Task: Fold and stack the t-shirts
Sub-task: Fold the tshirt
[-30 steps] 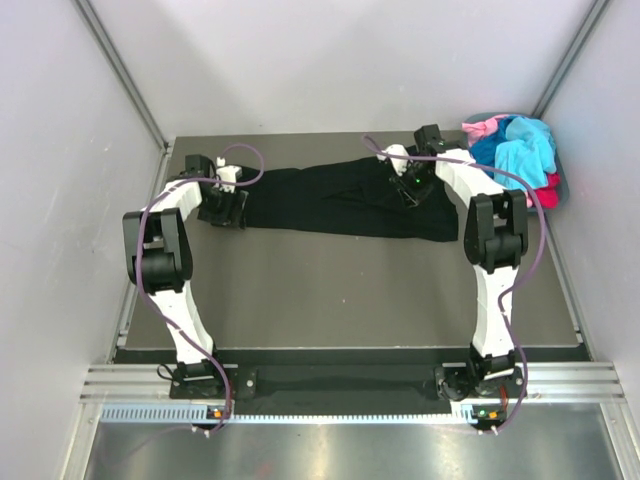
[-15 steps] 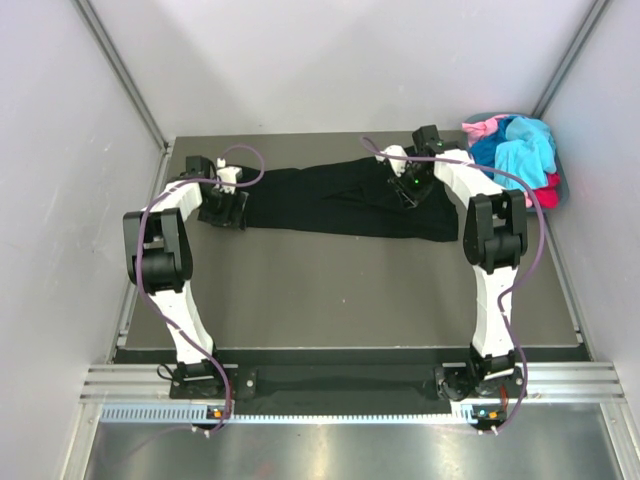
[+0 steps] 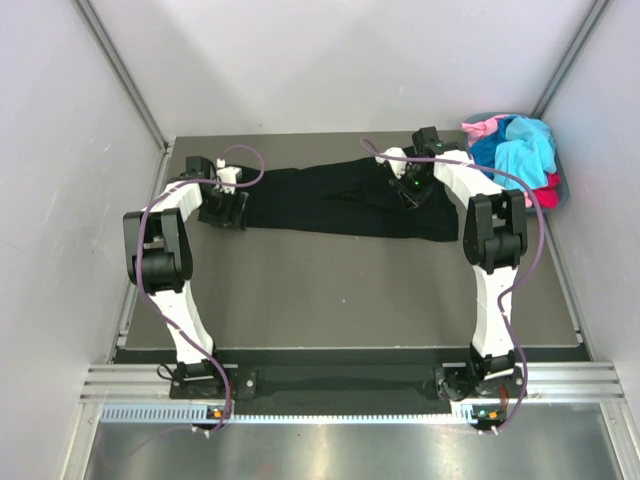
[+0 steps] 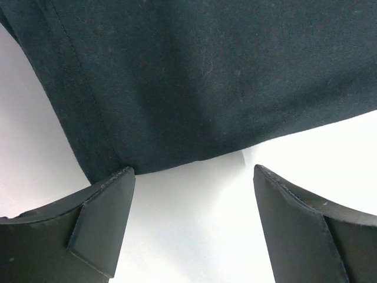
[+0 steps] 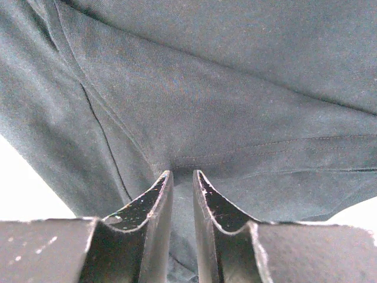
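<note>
Top external view: the black t-shirt (image 3: 330, 200) lies across the far half of the table (image 3: 350, 290), long axis left–right. Left gripper (image 3: 222, 208) is spread wide at its left end, hem just beyond the tips — your nearer arm there. Right gripper (image 3: 410, 190) is near the right end, jaws almost together over a cloth ridge; you cannot tell if it grips. No logo or writing readable.

From above and behind, the top camera takes in the whole worktop (image 3: 350, 290); both wrist cameras look closely at the black t-shirt (image 3: 320, 200), shared by all.
</note>
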`<state>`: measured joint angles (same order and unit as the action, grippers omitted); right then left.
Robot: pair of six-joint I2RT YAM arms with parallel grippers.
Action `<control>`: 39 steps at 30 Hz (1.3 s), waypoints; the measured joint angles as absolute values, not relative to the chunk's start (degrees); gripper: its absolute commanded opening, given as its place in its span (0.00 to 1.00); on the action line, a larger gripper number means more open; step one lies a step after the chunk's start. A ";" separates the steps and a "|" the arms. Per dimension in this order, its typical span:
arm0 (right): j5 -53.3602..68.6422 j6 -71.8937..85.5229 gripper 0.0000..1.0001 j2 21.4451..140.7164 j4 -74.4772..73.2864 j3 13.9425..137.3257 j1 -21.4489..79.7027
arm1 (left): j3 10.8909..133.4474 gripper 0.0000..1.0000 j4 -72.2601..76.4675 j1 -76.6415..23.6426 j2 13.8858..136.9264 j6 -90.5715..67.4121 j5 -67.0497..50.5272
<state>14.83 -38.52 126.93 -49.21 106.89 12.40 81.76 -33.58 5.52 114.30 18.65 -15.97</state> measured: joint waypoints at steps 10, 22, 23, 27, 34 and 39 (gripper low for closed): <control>15.25 -38.52 0.29 126.93 -49.41 106.63 12.73 | 81.60 0.86 -33.41 5.52 114.30 18.52 -15.81; 15.42 -38.63 0.13 126.96 -50.46 105.71 13.37 | 81.52 0.86 -33.23 5.52 114.28 18.35 -15.79; 15.40 -38.70 0.11 126.96 -50.33 105.49 13.41 | 81.52 0.86 -33.21 5.52 114.28 18.33 -15.79; 14.48 -38.83 0.06 126.96 -50.06 105.36 13.52 | 81.49 0.86 -33.21 5.52 114.28 18.31 -15.77; 8.36 -39.29 0.04 125.71 -45.80 103.13 15.73 | 81.41 0.86 -33.08 5.52 114.26 18.28 -15.68; 3.79 -39.66 0.03 126.65 -43.27 107.61 18.81 | 81.30 0.86 -32.97 5.50 114.15 18.13 -15.62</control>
<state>3.79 -39.66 126.65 -43.27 107.61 18.81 81.30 -32.97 5.50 114.15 18.13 -15.62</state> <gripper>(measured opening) 0.039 0.862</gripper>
